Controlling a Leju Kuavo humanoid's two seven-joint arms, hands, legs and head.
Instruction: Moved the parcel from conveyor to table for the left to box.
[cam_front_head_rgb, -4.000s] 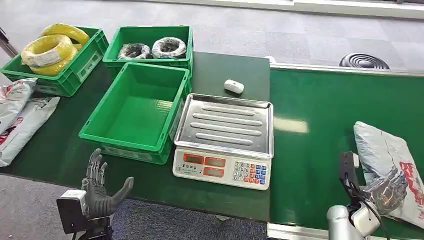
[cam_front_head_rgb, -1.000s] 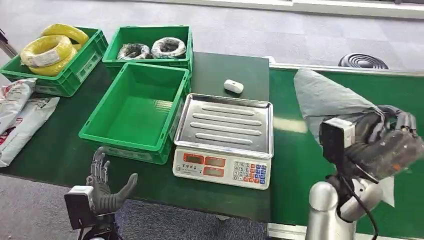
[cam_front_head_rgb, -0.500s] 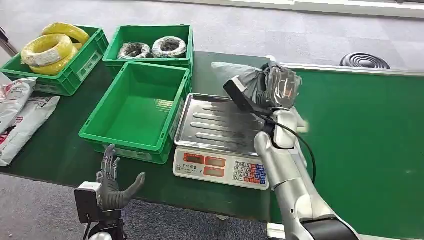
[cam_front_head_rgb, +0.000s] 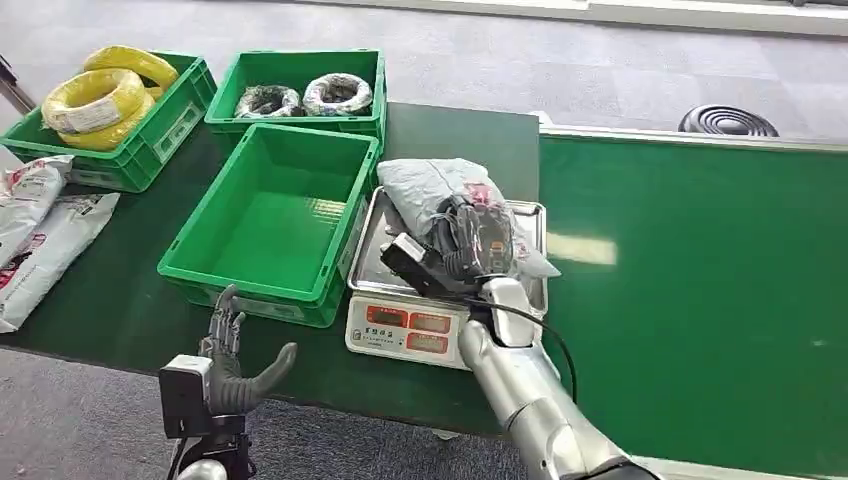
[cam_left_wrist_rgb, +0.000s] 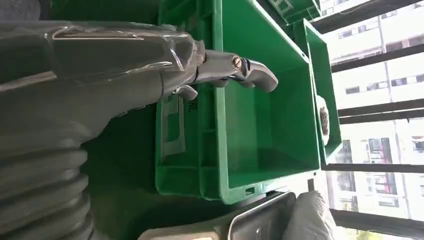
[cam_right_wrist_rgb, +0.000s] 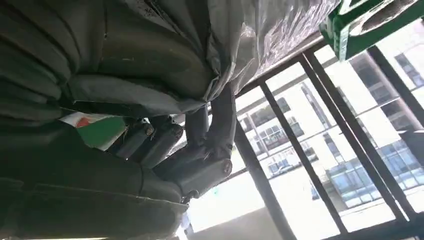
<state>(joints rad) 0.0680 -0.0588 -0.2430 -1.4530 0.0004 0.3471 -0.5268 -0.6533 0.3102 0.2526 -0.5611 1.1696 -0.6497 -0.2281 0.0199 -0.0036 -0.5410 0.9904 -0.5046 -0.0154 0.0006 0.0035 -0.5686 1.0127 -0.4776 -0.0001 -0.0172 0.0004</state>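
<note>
The right hand (cam_front_head_rgb: 468, 243) is gripping the parcel (cam_front_head_rgb: 440, 190) over the scale tray (cam_front_head_rgb: 385, 245); next, letting go. The left hand (cam_front_head_rgb: 232, 365) is waiting open.

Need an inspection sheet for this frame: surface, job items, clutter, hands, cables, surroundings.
Surface: dark green table, with a green conveyor belt to its right.
Job's things: grey plastic parcel over the steel tray of the weighing scale; empty green plastic crate beside the scale.
Clutter: crate of yellow cable coils; crate of dark wire coils; grey mailer bags at the table's left edge.
Hands: right hand grips the parcel; left hand holds nothing, fingers apart, at the table's near edge.
Cables: black lead along the right forearm.
Surroundings: grey floor; black ribbed coil beyond the conveyor.
</note>
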